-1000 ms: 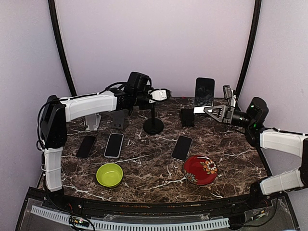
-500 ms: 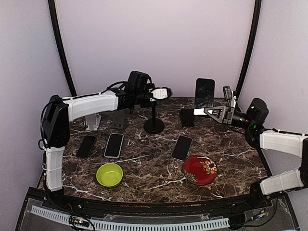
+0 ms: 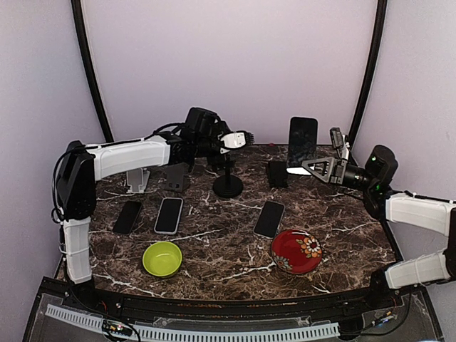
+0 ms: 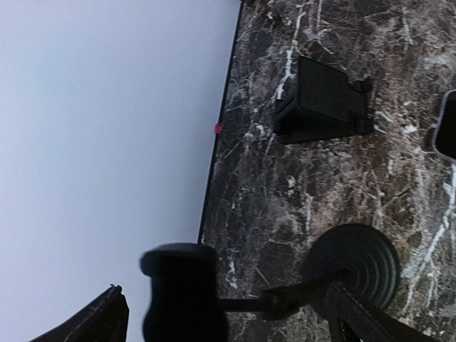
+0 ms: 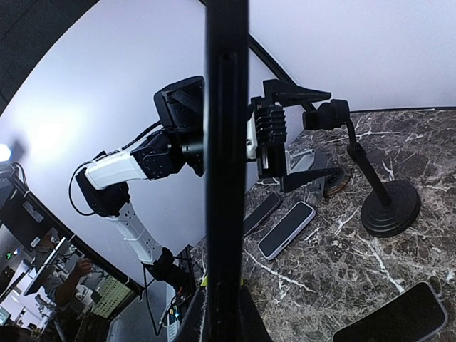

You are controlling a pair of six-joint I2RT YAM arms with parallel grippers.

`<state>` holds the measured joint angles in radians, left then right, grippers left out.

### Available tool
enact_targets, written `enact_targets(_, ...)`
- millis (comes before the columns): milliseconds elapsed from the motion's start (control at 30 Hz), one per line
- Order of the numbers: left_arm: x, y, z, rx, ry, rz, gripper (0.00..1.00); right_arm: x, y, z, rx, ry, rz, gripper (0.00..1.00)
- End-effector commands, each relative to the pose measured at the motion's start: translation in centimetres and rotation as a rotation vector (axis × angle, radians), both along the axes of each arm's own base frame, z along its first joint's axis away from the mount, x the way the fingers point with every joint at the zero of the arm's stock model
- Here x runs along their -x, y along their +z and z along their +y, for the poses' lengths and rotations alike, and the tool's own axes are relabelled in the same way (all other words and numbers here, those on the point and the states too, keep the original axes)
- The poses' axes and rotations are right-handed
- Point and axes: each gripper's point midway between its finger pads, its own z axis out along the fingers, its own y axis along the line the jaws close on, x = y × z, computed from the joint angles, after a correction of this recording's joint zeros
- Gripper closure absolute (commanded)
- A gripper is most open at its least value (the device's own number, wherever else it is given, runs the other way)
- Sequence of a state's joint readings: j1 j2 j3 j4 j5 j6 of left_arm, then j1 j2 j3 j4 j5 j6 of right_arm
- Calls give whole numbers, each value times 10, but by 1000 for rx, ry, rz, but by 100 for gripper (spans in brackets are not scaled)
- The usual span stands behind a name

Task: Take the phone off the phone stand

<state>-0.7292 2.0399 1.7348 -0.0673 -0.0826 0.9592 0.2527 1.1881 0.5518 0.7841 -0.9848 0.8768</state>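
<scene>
Phone (image 3: 303,140) stands upright, long axis vertical, pinched near its foot by right gripper (image 3: 292,168); phone stand (image 3: 276,174) sits just beside, at 8 o'clock.

Right wrist view: the phone (image 5: 226,142) is only a dark edge-on bar, cut off at the top, and it blocks a slice of the left arm (image 5: 121,167). Left wrist view: the pole stand's head (image 4: 182,285) is a blur, the left fingers (image 4: 107,320) barely poke in at the bottom, and the second phone (image 4: 447,135) is clipped at the right.
</scene>
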Motion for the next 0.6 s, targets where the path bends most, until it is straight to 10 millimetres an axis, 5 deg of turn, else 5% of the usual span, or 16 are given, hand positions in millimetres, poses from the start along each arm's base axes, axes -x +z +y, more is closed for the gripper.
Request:
enact_targets(0,41,22,-2,95,-83,63,1,6,19,2,-12,-14,-83,100)
enact_targets(133,60,29,4,129,-92,57,1,9,14,7,4,-11,-61,100)
enact_targets(233,64,53,12,220,-34,26,1,14,10,16,19,1,-40,100)
enact_targets(567,75,105,67,483,222,-2,1,27,-2,50,88,6,53,100)
